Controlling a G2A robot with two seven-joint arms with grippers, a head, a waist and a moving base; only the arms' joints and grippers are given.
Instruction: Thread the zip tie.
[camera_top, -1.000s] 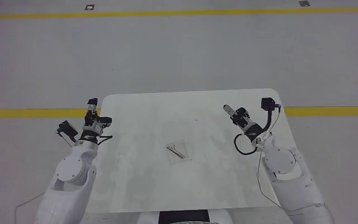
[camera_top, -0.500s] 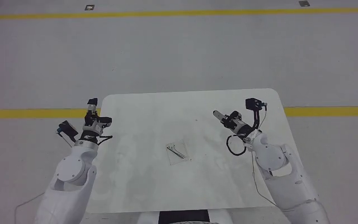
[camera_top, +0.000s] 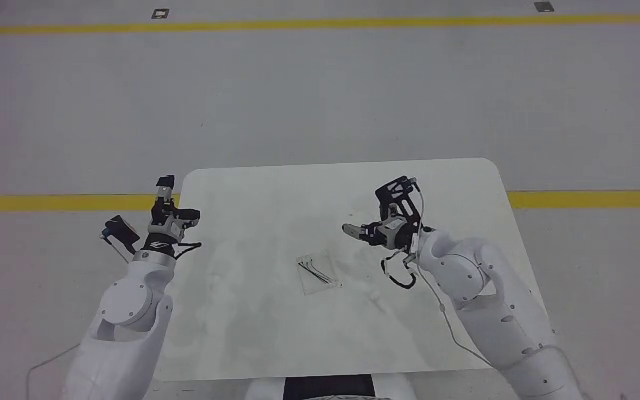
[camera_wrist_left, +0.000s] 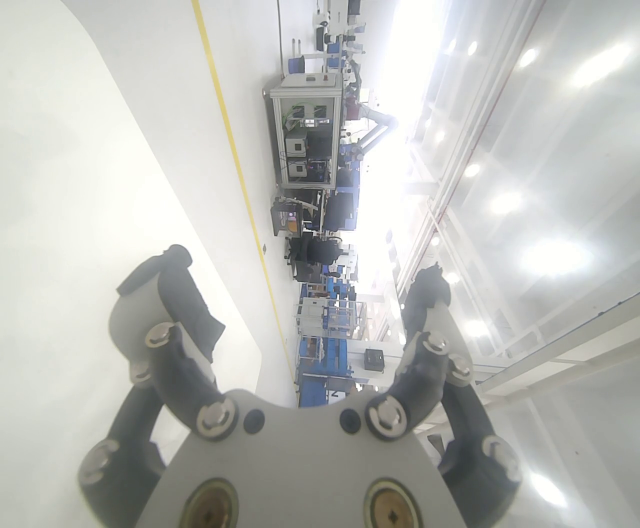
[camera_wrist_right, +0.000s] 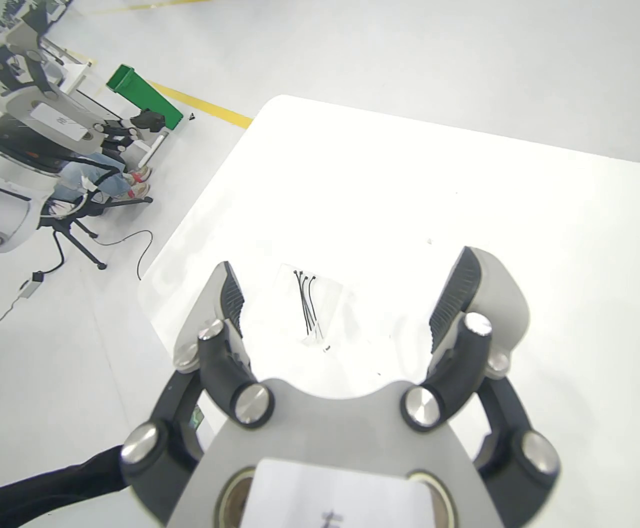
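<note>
Several thin black zip ties (camera_top: 318, 270) lie side by side on a clear plastic bag near the middle of the white table (camera_top: 260, 200). In the right wrist view the zip ties (camera_wrist_right: 306, 305) lie flat on the table beyond the fingers. My right gripper (camera_top: 360, 229) hovers above the table to the right of the ties, and the right gripper (camera_wrist_right: 346, 260) is open with nothing in it. At the table's left edge my left gripper (camera_top: 176, 200) is raised. The left gripper (camera_wrist_left: 302, 264) is open, holds nothing and points away from the table.
A small dark speck (camera_top: 350, 212) lies on the table behind the ties. A green bin (camera_wrist_right: 145, 97) and an office chair (camera_wrist_right: 75, 220) stand on the floor beyond the left edge of the table. A yellow line (camera_top: 60, 202) crosses the grey floor.
My right arm has swung leftward from the table's right side toward the middle, nearer the zip ties, and turned its gripper. The left arm has kept still.
</note>
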